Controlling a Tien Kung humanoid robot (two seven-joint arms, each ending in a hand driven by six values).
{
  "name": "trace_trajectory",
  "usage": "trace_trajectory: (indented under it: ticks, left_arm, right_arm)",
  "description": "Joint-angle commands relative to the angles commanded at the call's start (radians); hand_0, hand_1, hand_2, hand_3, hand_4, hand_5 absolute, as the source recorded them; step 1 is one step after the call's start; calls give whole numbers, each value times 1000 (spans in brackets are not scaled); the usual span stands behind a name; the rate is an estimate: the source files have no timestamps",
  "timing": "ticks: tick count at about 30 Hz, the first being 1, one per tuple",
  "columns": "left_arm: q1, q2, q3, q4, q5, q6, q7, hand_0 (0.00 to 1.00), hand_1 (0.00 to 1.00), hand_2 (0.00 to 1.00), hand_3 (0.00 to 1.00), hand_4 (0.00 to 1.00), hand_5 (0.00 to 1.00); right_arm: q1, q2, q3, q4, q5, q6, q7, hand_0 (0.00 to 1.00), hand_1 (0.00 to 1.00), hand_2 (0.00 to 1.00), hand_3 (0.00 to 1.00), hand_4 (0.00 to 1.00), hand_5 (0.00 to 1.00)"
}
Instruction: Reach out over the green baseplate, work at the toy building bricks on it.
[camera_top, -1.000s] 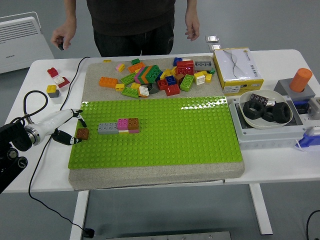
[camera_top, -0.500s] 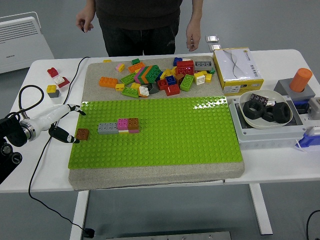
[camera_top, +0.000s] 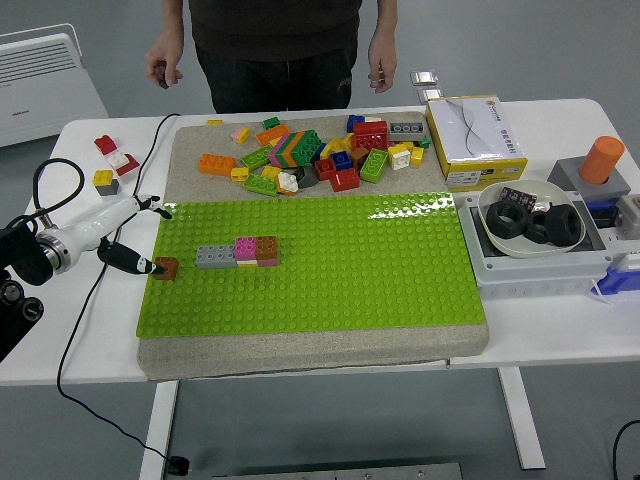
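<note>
At left of frame, the left hand (camera_top: 118, 233), its fingers spread and grasping nothing, has one dark fingertip (camera_top: 145, 266) touching the brown brick (camera_top: 166, 267) at the left edge of the green baseplate (camera_top: 380, 270), just left of a grey, pink and brown brick row (camera_top: 238, 251).

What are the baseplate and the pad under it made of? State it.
Baseplate: probably glossy moulded plastic; light glints off its stud rows. Pad: looks like matte beige foam or felt, with a speckled surface and soft rounded edges; cannot tell which.
</note>
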Motion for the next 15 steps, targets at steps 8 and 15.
trace_trajectory:
  ticks: [8, 15]
  left_arm:
    - [1, -2, -2, -3, 39, 18, -14, 998, 998, 956, 593, 729, 2]
    - [1, 0, -7, -6, 54, 10, -4, 998, 998, 943, 598, 641, 2]
  right_arm:
    - [0, -1, 3, 0, 0, 0, 0, 662, 641, 624, 740, 734, 998]
    - [1, -1, 7, 0, 0, 1, 0, 656, 640, 619, 739, 733, 998]
